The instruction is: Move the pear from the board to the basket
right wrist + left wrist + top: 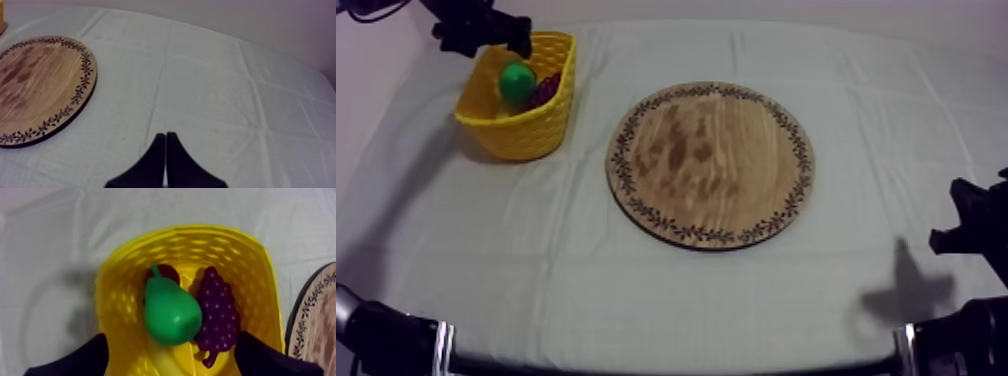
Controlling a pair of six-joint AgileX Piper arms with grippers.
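Your left gripper [172, 340] hangs over the yellow basket [252, 273], its fingers spread wide with nothing between them. The pear [171, 315] lies inside the basket, touching the bunch of grapes [218, 313] at its three o'clock. The basket stands on the surface [636, 290] at ten o'clock from the wooden board [711, 165]. Your right gripper [165, 137] has its fingers pressed together, at the board's four o'clock.
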